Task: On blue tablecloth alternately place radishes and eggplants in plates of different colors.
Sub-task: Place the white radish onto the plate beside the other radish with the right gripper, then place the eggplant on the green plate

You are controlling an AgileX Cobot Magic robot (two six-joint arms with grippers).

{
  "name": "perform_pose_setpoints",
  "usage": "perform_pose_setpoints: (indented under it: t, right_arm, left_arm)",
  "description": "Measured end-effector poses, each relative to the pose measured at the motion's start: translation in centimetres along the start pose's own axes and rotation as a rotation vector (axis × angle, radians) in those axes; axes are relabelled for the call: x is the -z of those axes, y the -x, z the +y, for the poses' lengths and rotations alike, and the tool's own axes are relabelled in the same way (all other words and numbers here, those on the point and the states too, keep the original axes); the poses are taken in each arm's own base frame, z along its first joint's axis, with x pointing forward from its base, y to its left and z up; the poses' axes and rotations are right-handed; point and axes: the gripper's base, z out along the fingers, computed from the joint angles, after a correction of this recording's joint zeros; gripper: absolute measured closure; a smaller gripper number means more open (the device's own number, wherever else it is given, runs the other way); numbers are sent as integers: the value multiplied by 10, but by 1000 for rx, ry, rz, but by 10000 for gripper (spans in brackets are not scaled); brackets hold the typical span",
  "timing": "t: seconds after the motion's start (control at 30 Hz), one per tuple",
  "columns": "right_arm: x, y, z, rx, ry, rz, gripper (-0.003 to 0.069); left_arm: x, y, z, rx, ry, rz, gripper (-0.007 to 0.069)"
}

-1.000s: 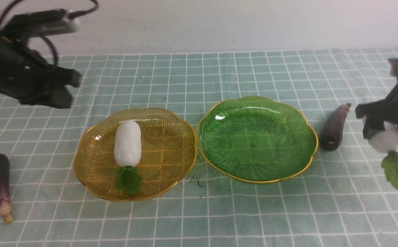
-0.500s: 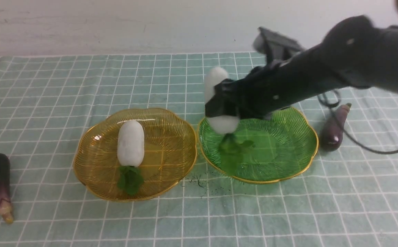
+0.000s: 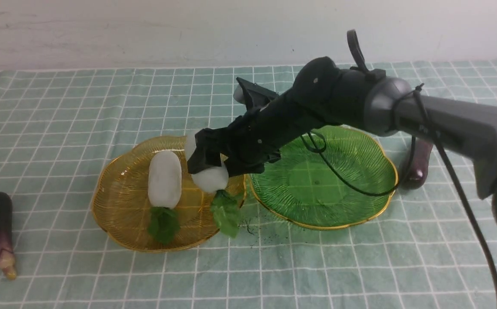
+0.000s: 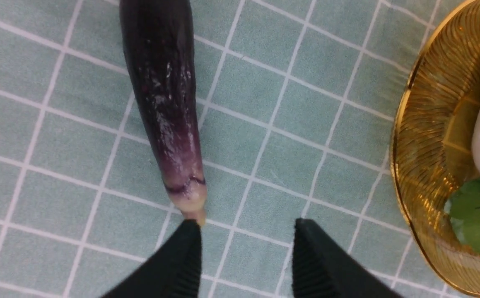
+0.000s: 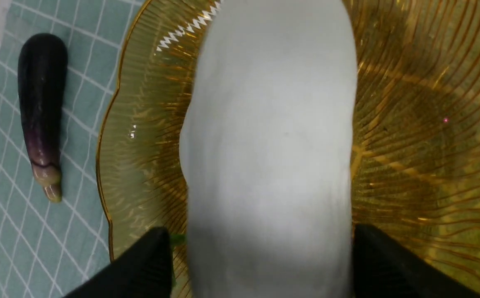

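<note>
The right hand (image 3: 216, 162) pinches a radish (image 3: 209, 180) across its middle and holds it over the right part of the amber plate (image 3: 115, 214), just beside a second radish (image 3: 164, 178) lying in that plate. The held one's leaf hangs past the plate's near rim. The green plate (image 3: 359, 180) sits beside the amber plate toward the worktop's right edge, with one eggplant (image 3: 415, 171) just beyond it. The left hand (image 4: 246, 244), fingers spread, hovers over the blue tablecloth (image 4: 306, 103) at the stem tip of the other eggplant (image 4: 161, 103), near the near-left corner.
</note>
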Motion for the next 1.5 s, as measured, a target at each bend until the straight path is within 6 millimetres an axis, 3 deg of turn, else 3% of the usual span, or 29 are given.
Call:
perform_pose_setpoints:
  t: [0.03,0.1,0.27,0.43,0.53,0.67,0.73,0.87,0.97,1.0,1.03,1.1,1.13,1.27,1.33,1.37,1.4,1.5]
  right_arm:
    - [0,0,0,0,-2,1,83]
    - [5,5,4,44,-16,5,2]
    - [23,13,11,140,-34,70,-26]
    - [77,32,26,241,-97,86,28]
    - [127,46,36,288,-198,-4,81]
    - [178,50,44,309,-323,-89,116]
    - [193,49,49,325,-357,-115,119]
    - [217,47,59,361,-409,-153,122]
    - [232,44,65,381,-439,-180,123]
    - [237,44,67,388,-453,-190,126]
    - [238,44,67,390,-459,-192,127]
    - [250,41,67,392,-515,-209,158]
    - [254,39,65,388,-538,-209,172]
    - [267,29,42,318,-617,-184,246]
    - [274,17,10,216,-674,-138,312]
    - [277,17,9,211,-677,-143,316]
    - [281,9,-17,122,-719,-111,365]
    - [290,-4,-59,-26,-769,-75,419]
  left_arm:
    - [0,0,0,-2,3,1,272]
    - [0,0,5,-23,55,5,165]
    - [-8,2,11,-7,103,24,20]
    - [-37,7,19,14,105,85,-1]
    - [-60,12,24,28,103,115,0]
    - [-93,16,28,76,65,146,2]
    - [-101,16,29,91,50,153,4]
    - [-126,16,34,106,41,187,29]
    - [-143,13,38,113,41,224,103]
    - [-144,14,38,110,43,225,172]
    - [-144,14,38,110,43,225,172]
    - [-143,15,36,109,29,243,372]
    - [-141,15,34,99,23,255,367]
    - [-123,26,16,63,-22,250,356]
    - [-97,40,-16,-27,-83,189,356]
    - [-95,41,-20,-33,-92,183,356]
    - [-81,46,-48,-115,-140,147,356]
    - [-61,44,-114,-283,-237,106,356]
